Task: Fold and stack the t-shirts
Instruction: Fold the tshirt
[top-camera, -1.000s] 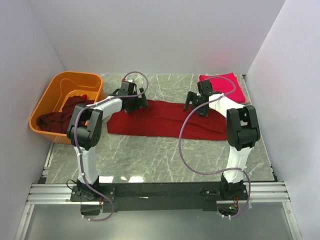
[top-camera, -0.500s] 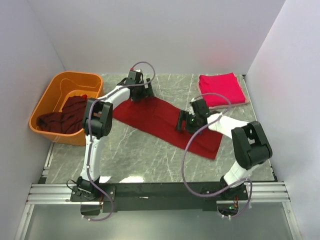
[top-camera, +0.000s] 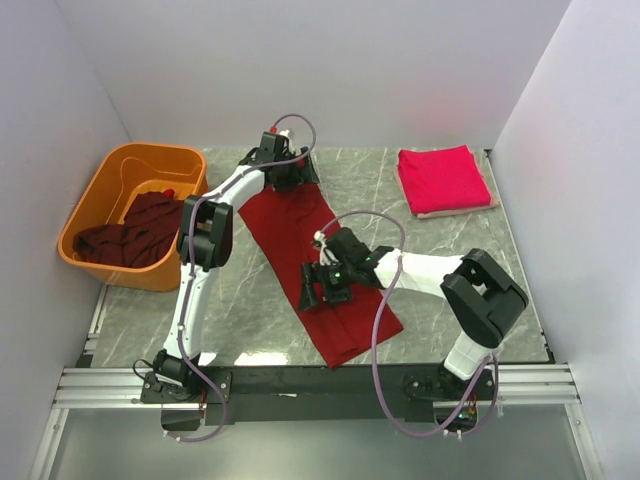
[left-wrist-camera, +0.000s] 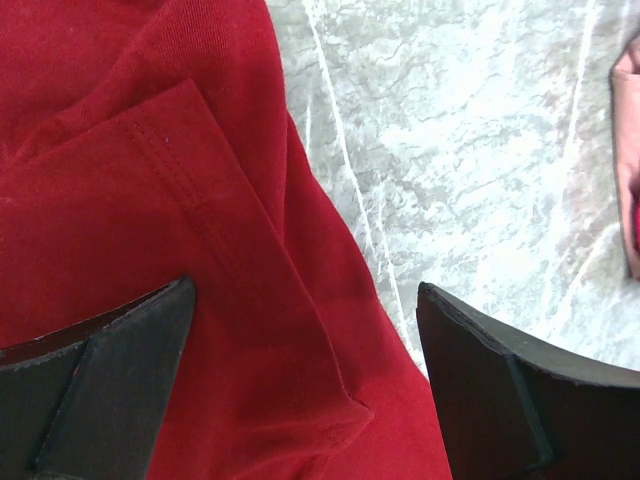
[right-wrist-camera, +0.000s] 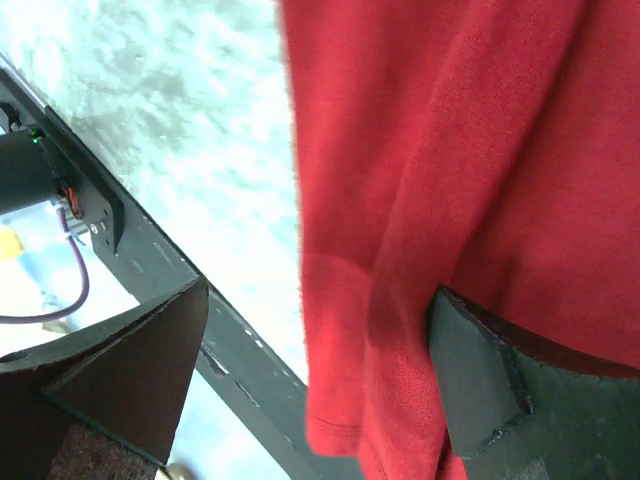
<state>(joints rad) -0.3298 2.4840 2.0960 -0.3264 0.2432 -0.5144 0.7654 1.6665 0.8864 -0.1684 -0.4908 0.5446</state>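
Note:
A dark red t-shirt (top-camera: 300, 245) lies as a long folded strip, running diagonally from the back middle to the near edge. My left gripper (top-camera: 290, 172) is at its far end, jaws wide apart over the cloth (left-wrist-camera: 250, 250), a sleeve hem between them (left-wrist-camera: 305, 290). My right gripper (top-camera: 315, 290) is at the strip's near end, jaws wide apart (right-wrist-camera: 320, 290), with cloth (right-wrist-camera: 450, 150) draped against one finger. A folded crimson-pink t-shirt (top-camera: 445, 180) lies at the back right. Several maroon t-shirts (top-camera: 125, 235) are heaped in the tub.
The orange plastic tub (top-camera: 95, 195) stands at the left edge of the marble table (top-camera: 250, 310). White walls close in the left, back and right. The black rail with the arm bases (top-camera: 320, 380) runs along the near edge and shows in the right wrist view (right-wrist-camera: 150, 250).
The red shirt has swung from lying crosswise to a diagonal. My right gripper has moved from the back right to the near middle. My left gripper has shifted slightly farther back.

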